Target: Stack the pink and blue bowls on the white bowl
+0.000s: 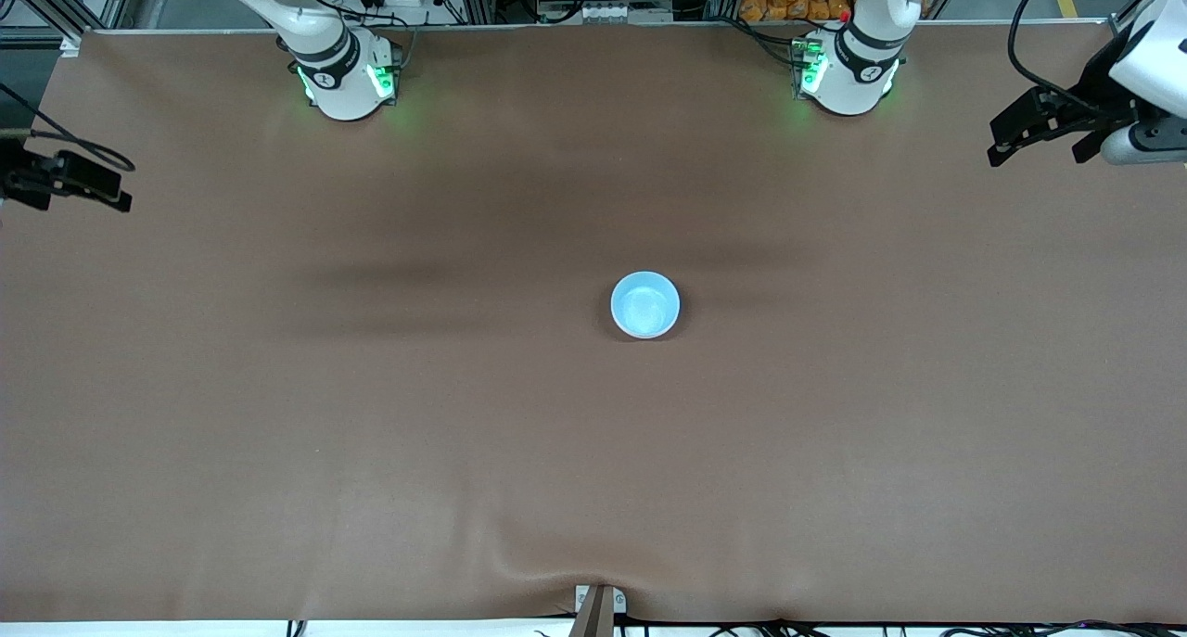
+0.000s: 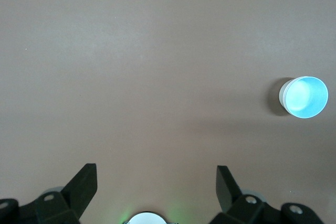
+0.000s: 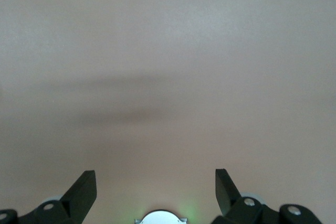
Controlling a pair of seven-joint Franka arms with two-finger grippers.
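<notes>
- One stack mid-table on the brown table (image 1: 371, 433): blue bowl (image 1: 645, 304) on top, nothing in it. White wall shows round its outside in left wrist view, so white bowl (image 2: 284, 96) is under it. Pink bowl can't be made out.
- Left gripper (image 1: 1039, 136) up over left arm's end of table, fingers apart, holding nothing, waiting.
- Right gripper (image 1: 79, 187) over right arm's end, fingers apart, nothing in them.

The desk (image 1: 371, 414) is covered edge to edge by a plain brown sheet, which puckers into a small wrinkle at the edge nearest the front camera. One stack of bowls stands on it near the middle, a little toward the left arm's end: a light blue bowl (image 1: 645, 304) nested on top, with a whitish outer wall (image 2: 284, 96) showing below its rim.
</notes>
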